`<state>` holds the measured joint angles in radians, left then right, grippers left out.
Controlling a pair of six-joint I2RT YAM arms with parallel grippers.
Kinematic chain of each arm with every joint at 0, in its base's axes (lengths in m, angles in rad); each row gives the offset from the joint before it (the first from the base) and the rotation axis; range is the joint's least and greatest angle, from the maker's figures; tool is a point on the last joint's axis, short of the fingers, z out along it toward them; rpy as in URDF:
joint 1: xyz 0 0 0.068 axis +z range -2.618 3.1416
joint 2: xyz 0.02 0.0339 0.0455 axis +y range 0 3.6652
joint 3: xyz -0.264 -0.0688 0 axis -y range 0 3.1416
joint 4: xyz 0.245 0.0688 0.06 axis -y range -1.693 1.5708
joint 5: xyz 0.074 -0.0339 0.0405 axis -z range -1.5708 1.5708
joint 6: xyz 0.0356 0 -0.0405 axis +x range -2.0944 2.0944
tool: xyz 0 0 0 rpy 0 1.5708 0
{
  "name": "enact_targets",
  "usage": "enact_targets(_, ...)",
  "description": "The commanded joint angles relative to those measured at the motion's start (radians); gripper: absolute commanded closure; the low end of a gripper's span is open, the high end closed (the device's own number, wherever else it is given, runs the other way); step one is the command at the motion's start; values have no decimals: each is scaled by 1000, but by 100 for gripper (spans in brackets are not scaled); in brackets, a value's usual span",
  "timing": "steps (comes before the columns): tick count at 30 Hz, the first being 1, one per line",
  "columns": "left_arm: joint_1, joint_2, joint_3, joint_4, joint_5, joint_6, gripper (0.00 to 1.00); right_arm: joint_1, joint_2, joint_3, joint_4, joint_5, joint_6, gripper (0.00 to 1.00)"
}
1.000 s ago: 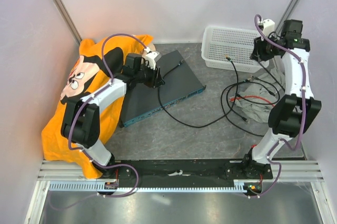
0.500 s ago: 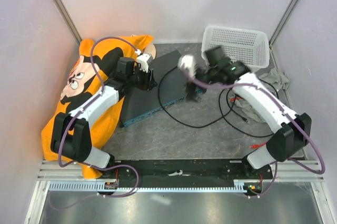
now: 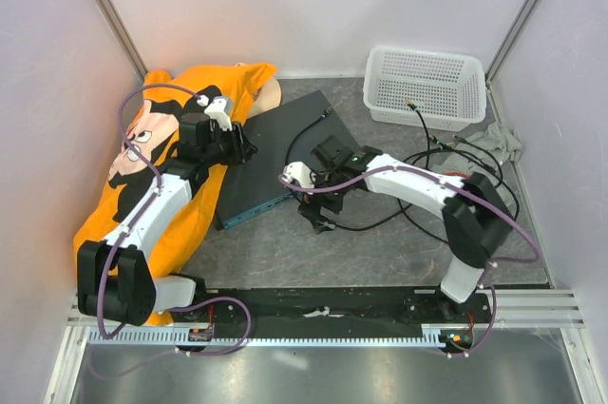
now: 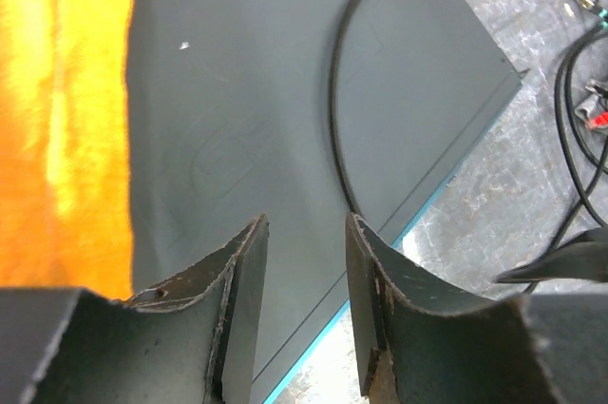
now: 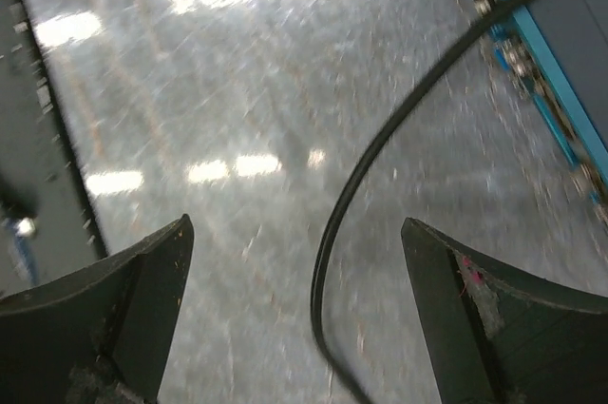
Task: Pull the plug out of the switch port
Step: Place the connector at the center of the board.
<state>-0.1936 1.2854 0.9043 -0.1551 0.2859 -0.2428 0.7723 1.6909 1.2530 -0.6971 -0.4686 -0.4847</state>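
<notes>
The right arm has swung from the far right corner beside the white mesh basket (image 3: 423, 86) across to the middle of the table (image 3: 285, 252), and the left arm has drawn back toward the left. The right gripper (image 5: 296, 225) now hangs low just near of the switch (image 3: 285, 138), its fingers spread wide and holding nothing. A black cable (image 5: 380, 138) curves through the gap between them without touching either finger, then runs up toward the teal front face (image 5: 532, 71) and its row of small sockets. Which socket holds the plug cannot be made out. The switch lies flat at the centre-left of the table, turned at an angle, its left side against the orange printed cloth (image 3: 161, 176). The left gripper (image 4: 306, 219) hovers over the far-left part of the switch's dark top, its fingers partly apart and empty. The cable runs along that top below them. More loose cables lie on the right of the table.
</notes>
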Motion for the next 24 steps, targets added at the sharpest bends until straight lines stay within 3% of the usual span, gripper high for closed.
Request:
enact_targets(1,29,-38,-38,42,4,-20,54,44,142,69,111,118,73,2)
enact_targets(3,34,-54,-53,43,9,-32,54,44,199,103,143,185,101,3)
enact_targets(4,37,-60,-57,43,16,-36,54,44,208,114,148,226,100,10)
enact_targets(6,40,-78,-61,42,33,-49,54,41,219,149,140,266,103,32)
enact_targets(7,42,-83,-59,42,36,-50,54,38,210,158,125,272,101,53)
enact_targets(9,42,-90,-53,49,48,-43,54,25,140,146,90,283,90,71)
enact_targets(10,42,-90,-53,57,53,-36,54,19,107,132,75,289,87,88)
enact_targets(11,40,-84,-56,63,59,-36,55,15,72,116,30,291,68,93)
enact_targets(14,39,-37,-45,78,108,-42,56,4,-84,33,-121,297,-41,99)
enact_targets(16,39,-15,-35,110,121,-59,56,-1,-181,-4,-227,318,-225,99)
enact_targets(17,39,-11,-31,123,122,-62,56,-1,-201,-4,-354,355,-291,99)
enact_targets(20,37,11,-5,144,130,-67,56,-66,-293,-58,-516,485,-474,99)
enact_targets(24,37,28,16,146,154,-76,57,-308,-430,-153,-536,634,-662,99)
